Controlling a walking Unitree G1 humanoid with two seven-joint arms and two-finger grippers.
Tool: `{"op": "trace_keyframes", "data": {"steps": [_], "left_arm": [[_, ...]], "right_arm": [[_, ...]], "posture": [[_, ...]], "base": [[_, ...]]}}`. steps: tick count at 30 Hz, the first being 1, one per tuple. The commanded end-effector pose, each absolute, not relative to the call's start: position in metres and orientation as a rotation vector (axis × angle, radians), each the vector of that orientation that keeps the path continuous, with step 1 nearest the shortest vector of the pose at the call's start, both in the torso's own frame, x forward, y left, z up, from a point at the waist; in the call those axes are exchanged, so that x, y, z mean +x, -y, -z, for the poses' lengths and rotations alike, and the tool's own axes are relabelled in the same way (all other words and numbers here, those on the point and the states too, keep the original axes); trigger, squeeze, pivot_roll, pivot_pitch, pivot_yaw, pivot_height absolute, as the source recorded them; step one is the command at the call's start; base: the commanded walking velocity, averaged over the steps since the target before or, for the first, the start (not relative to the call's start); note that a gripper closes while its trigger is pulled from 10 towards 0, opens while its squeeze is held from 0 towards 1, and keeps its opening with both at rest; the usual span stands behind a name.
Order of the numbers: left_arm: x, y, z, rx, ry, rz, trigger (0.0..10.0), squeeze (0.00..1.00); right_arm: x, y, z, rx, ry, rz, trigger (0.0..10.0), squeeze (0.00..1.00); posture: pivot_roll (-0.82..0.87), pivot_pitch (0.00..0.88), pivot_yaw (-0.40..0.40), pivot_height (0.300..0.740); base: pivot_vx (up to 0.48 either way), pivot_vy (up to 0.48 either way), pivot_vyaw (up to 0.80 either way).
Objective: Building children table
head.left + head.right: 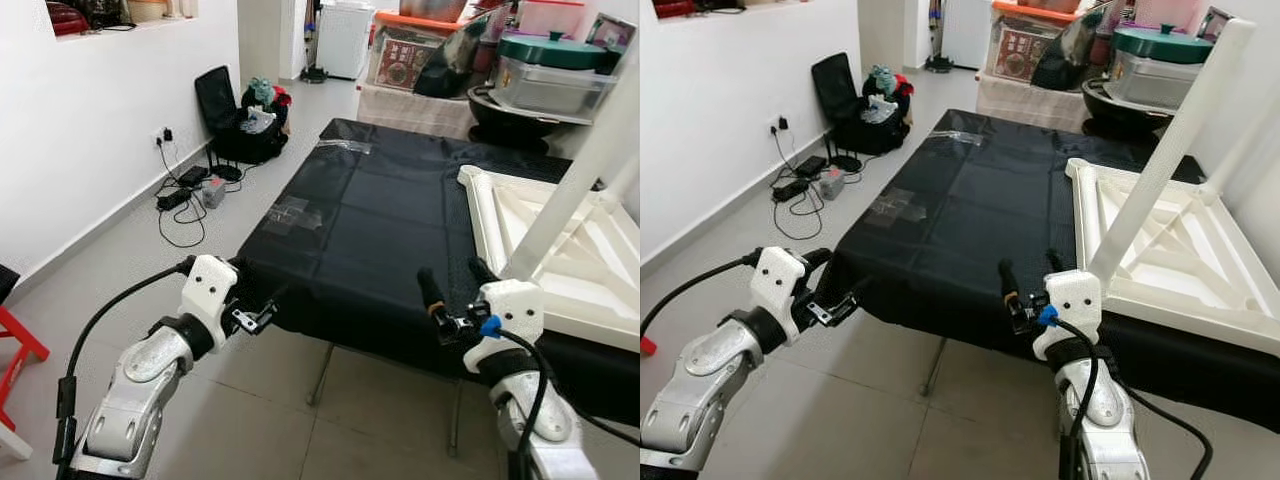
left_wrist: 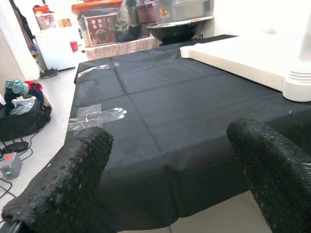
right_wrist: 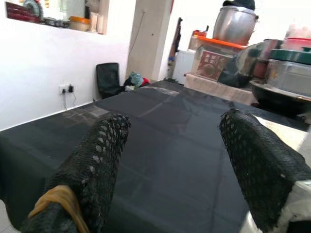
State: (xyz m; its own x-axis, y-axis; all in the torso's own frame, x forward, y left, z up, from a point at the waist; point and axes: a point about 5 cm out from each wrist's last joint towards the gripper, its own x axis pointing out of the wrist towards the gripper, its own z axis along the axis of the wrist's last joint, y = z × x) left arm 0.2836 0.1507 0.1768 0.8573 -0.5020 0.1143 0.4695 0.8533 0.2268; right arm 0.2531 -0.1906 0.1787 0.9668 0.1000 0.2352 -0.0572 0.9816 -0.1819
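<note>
An upturned white plastic children's table top (image 1: 560, 250) lies on the right side of a table draped in black cloth (image 1: 370, 220). Two white legs rise from it at a slant. My right gripper (image 1: 455, 278) is open at the black table's front edge, just left of the white top's near corner, holding nothing. My left gripper (image 2: 170, 133) is open too, hovering off the black table's front left corner and facing across the cloth. The white top's corner (image 2: 296, 85) lies beyond its right finger.
Clear tape patches (image 1: 295, 212) are stuck to the cloth. Against the left wall sit a black bag with clothes (image 1: 245, 120) and cables with a power strip (image 1: 190, 190) on the tiled floor. A red stool (image 1: 15, 350) stands far left. Boxes and pots (image 1: 540, 70) crowd the back.
</note>
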Motion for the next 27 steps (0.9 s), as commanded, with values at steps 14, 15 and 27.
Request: {"op": "trace_keyframes", "data": {"steps": [14, 15, 27], "left_arm": [[0.281, -0.149, -0.182, 0.175, 0.201, 0.521, 10.0, 0.00], [0.281, -0.149, -0.182, 0.175, 0.201, 0.521, 10.0, 0.00], [0.286, -0.152, -0.187, 0.147, 0.221, 0.477, 10.0, 0.00]], "right_arm": [[0.262, 0.187, -0.191, -0.195, 0.312, -0.048, 10.0, 0.00], [0.262, 0.187, -0.191, -0.195, 0.312, -0.048, 10.0, 0.00], [0.265, 0.185, -0.190, -0.206, 0.308, -0.079, 10.0, 0.00]], "posture": [[0.04, 0.000, -0.094, 0.740], [0.04, 0.000, -0.094, 0.740], [0.04, 0.000, -0.089, 0.740]], "base": [[0.000, -0.367, -0.43], [0.000, 0.000, 0.00], [0.000, 0.000, 0.00]]}}
